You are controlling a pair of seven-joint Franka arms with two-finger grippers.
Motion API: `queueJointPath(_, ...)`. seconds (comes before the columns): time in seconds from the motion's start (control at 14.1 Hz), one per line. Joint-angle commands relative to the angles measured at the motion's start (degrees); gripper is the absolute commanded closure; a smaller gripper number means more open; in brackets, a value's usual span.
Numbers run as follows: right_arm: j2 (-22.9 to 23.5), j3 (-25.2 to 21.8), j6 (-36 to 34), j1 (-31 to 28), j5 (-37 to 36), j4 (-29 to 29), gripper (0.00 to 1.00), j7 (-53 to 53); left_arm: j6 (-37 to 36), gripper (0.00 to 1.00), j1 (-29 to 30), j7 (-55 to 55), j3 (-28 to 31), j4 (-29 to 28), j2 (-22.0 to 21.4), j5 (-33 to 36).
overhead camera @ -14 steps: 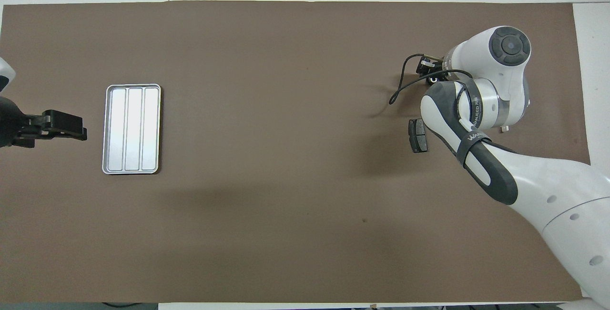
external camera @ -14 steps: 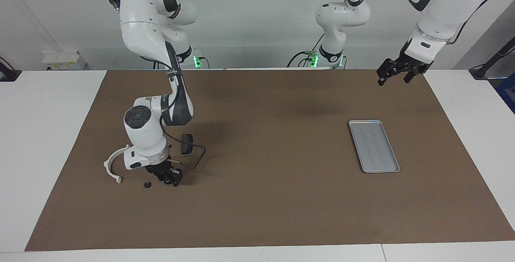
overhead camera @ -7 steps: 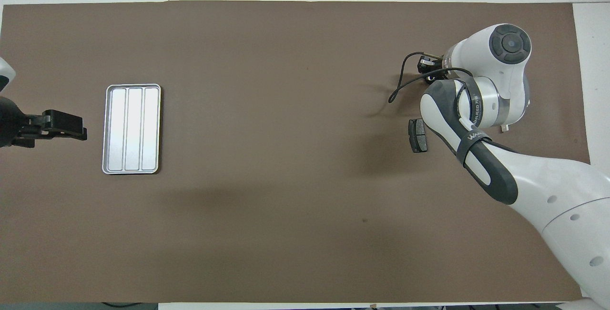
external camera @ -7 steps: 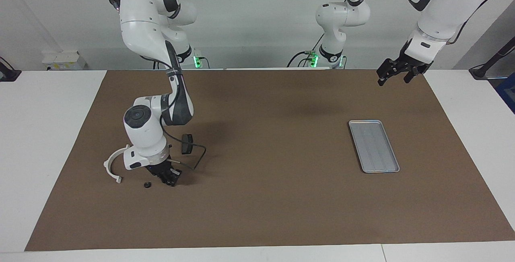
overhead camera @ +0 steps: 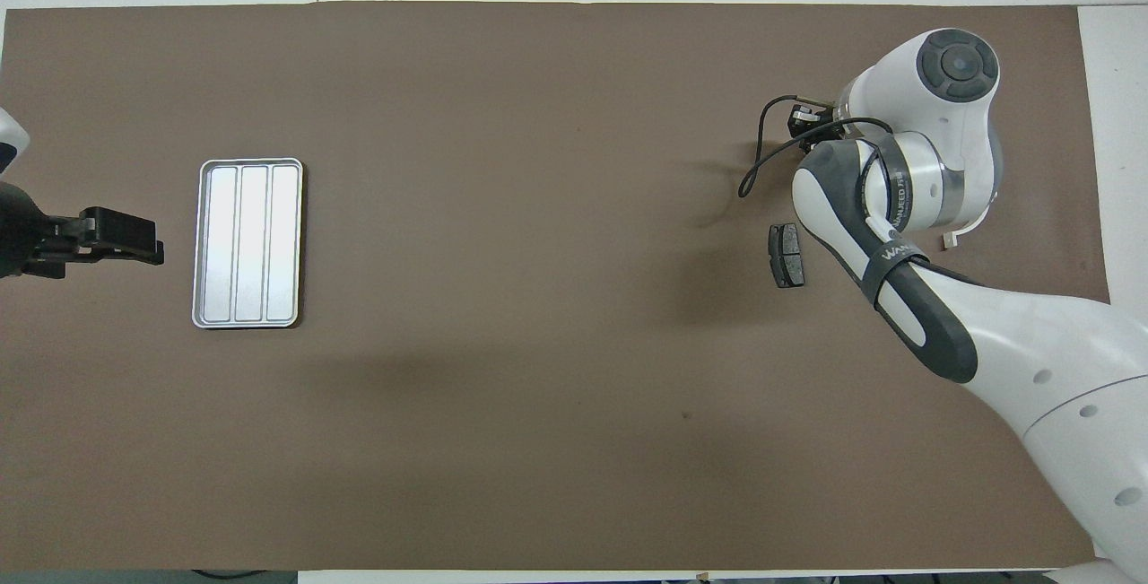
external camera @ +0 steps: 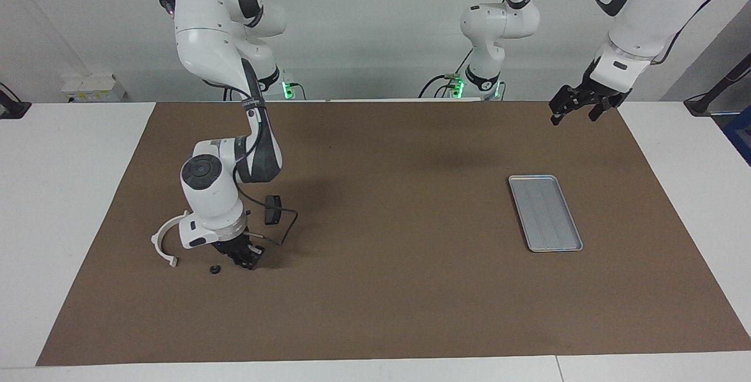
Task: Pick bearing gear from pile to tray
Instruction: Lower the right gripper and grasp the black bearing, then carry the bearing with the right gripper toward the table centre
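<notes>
The pile lies at the right arm's end of the mat: a white half-ring bracket [external camera: 163,237], a dark brake pad [external camera: 271,209] [overhead camera: 787,255] and a tiny black round piece [external camera: 215,269]. My right gripper [external camera: 249,259] [overhead camera: 807,123] is down at the mat beside that round piece, its fingertips drawn close on a small part, the bearing gear, which the fingers mostly hide. The light-grey ribbed tray [external camera: 544,213] [overhead camera: 251,243] sits bare at the left arm's end. My left gripper [external camera: 575,114] [overhead camera: 143,248] waits open, high over the mat's edge near the tray.
A black cable [external camera: 290,223] loops out from the right wrist over the mat next to the brake pad. The right arm's white wrist covers much of the pile in the overhead view; only the brake pad and the bracket's tip [overhead camera: 948,243] show there.
The right gripper's fingers have drawn together at the mat and the wrist has shifted slightly. The left arm has not moved.
</notes>
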Motion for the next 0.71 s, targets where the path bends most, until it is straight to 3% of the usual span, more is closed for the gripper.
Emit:
queueJointPath(0.0,0.1,0.67,-7.32,0.13,-1.24,5.14,1.0,0.99,0.92,0.0,0.38,-0.25,0.24,-0.8,-0.98,0.16)
queueJointPath(0.43,-3.06,1.2,-26.21,5.82,0.34,14.89,1.0,2.82,3.11,0.0,0.56,0.63,0.68,-0.79,-0.89,0.16)
queueJointPath(0.64,-3.15,1.29,-31.95,10.13,3.68,19.2,1.0,12.03,4.52,0.0,0.56,0.63,0.68,-0.88,-0.8,0.16)
